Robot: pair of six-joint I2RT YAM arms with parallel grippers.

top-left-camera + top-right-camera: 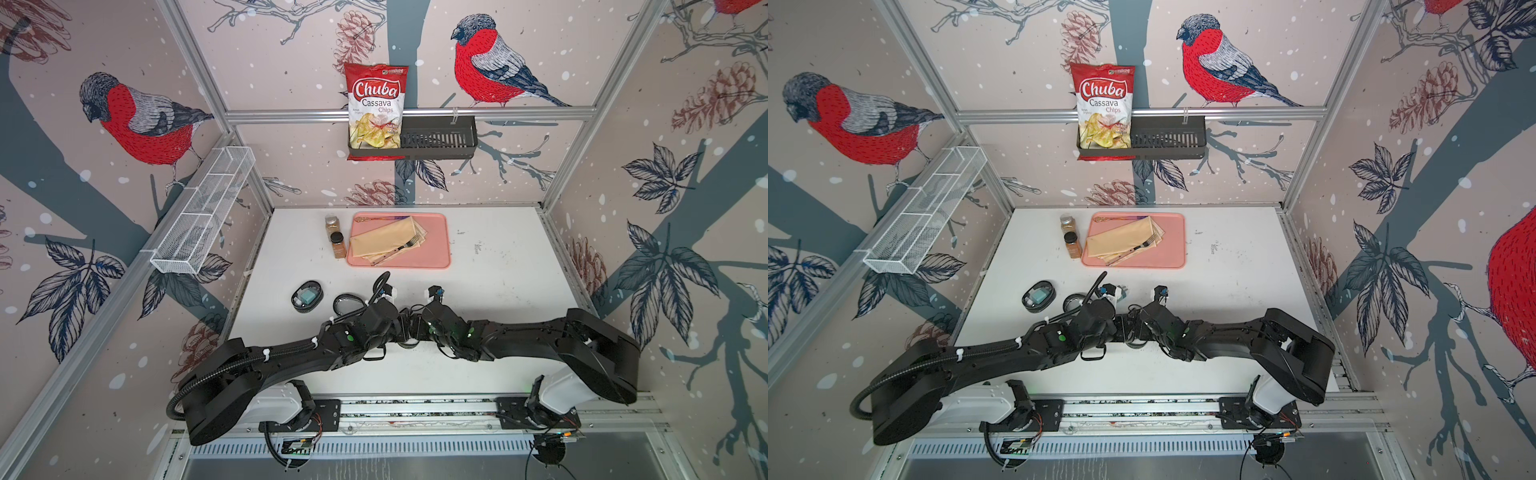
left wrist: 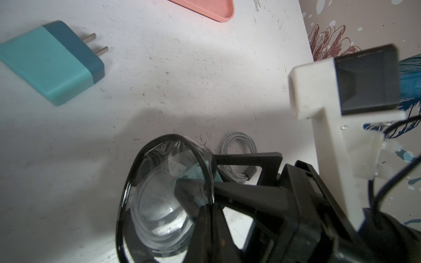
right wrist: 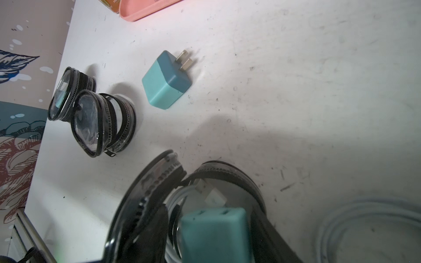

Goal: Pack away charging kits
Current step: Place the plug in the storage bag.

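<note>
Open case (image 3: 230,169) at the front middle of the tabletop (image 1: 498,270), holding an adapter (image 3: 214,234) and a cable (image 3: 213,197), its clear lid (image 2: 159,193) pinched up by the clenched left hand (image 2: 208,175); whether the right hand (image 1: 417,332) beside it grips anything cannot be told. By judgement, one kit is done (closed case (image 1: 306,296)), this one awaits zipping, and the third is left: loose adapter (image 3: 167,84), loose cable (image 2: 239,159), empty case (image 3: 102,123). Both other cases sit near the left tabletop edge; the tray (image 1: 401,241) lies well behind, with bare room to the right.
</note>
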